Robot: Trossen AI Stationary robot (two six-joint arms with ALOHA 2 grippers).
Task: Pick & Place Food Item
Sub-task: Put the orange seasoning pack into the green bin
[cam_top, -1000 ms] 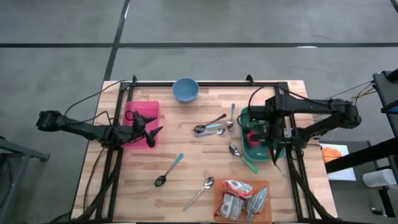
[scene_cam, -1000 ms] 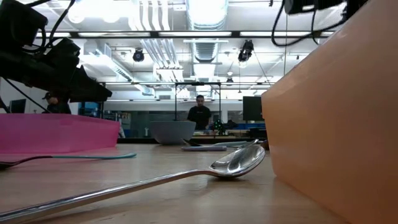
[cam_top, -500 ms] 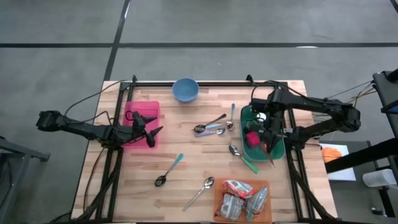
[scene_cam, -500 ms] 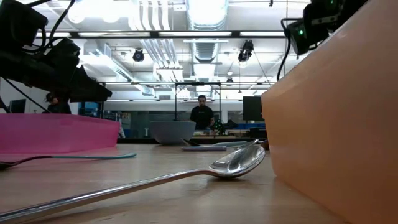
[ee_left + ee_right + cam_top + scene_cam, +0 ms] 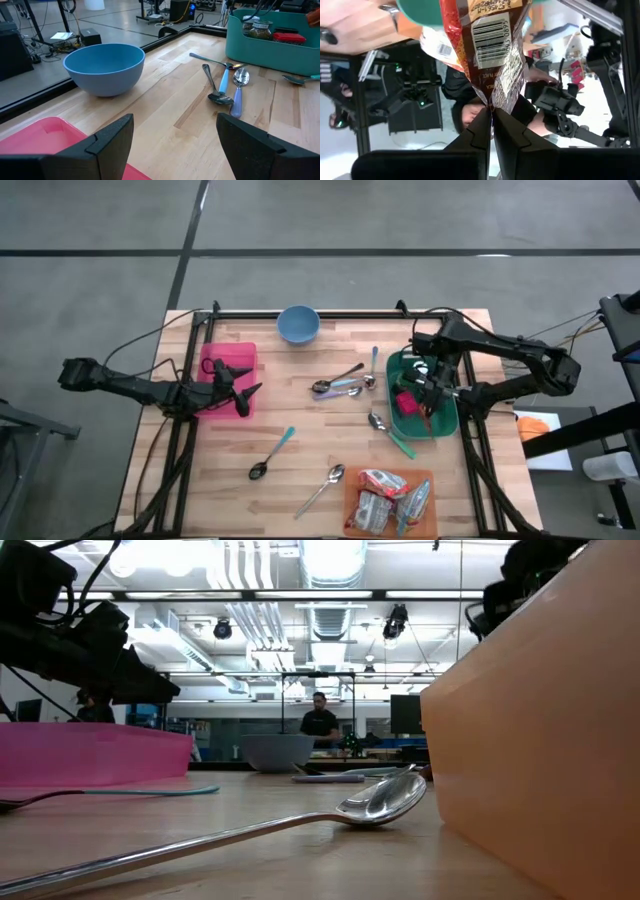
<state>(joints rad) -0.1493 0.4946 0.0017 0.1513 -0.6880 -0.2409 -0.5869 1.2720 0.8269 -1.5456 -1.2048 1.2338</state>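
Bench (image 5: 300, 420), wood, black-framed; open lab room beyond. Landmark is the teal bin (image 5: 447, 420) on the bench's right side. Right pincer (image 5: 432, 395) hangs over the bin, clamped shut on the food packet (image 5: 490, 55). Packet dangles straight down from the tips, long axis vertical, over the bin. Left pincer (image 5: 175, 145) idles far left of the bin over the pink tray (image 5: 245, 355), fingers spread, empty. Right arm nearer.

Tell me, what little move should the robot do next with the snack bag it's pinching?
Probably let go. The right gripper has its fingers shut on the edge of a snack packet, and the high view shows it over the green bin. That bin already holds other items, so opening the fingers would likely drop the packet in.
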